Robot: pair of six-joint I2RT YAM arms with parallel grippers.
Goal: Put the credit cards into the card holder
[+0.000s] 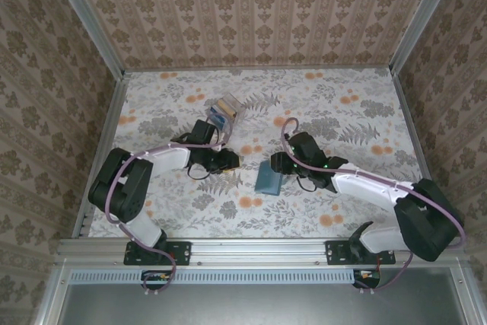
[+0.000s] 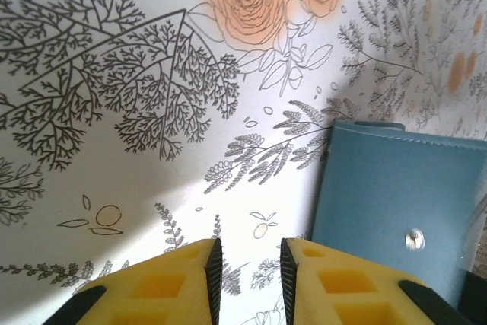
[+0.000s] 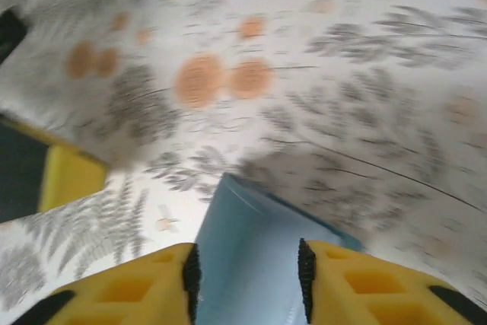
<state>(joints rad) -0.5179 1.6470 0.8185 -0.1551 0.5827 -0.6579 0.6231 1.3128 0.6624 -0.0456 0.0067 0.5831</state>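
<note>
We find the card holder (image 1: 268, 178) lying near the centre of the counter (image 1: 342, 112), folded shut with its teal face up. In the overhead view it sits at 4 o'clock of the left tool (image 1: 230, 161) and at 7 o'clock of the right tool (image 1: 277, 165), between the two and close to both.

Left tool: seen from its own wrist, the yellow fingers (image 2: 183, 279) stand a narrow gap apart, with the counter's printed pattern showing between them. We record nothing in its hold. In that view the card holder lies at 4 o'clock, just beside the right-hand finger, its silver snap stud (image 2: 415, 240) facing up. Whether finger and holder touch, we cannot tell.

Right tool: from its own wrist, the jaws stand partly apart and the card holder's teal body fills the gap between them, with its far corner pointing to 12 o'clock. The picture is blurred, but the pads hang open above the holder and do not press on it.

The credit cards (image 1: 221, 116) sit in a small clear box (image 1: 230, 103) at 12 o'clock of the left tool, well apart from the card holder. One blue card is distinguishable; the others we cannot tell apart.
</note>
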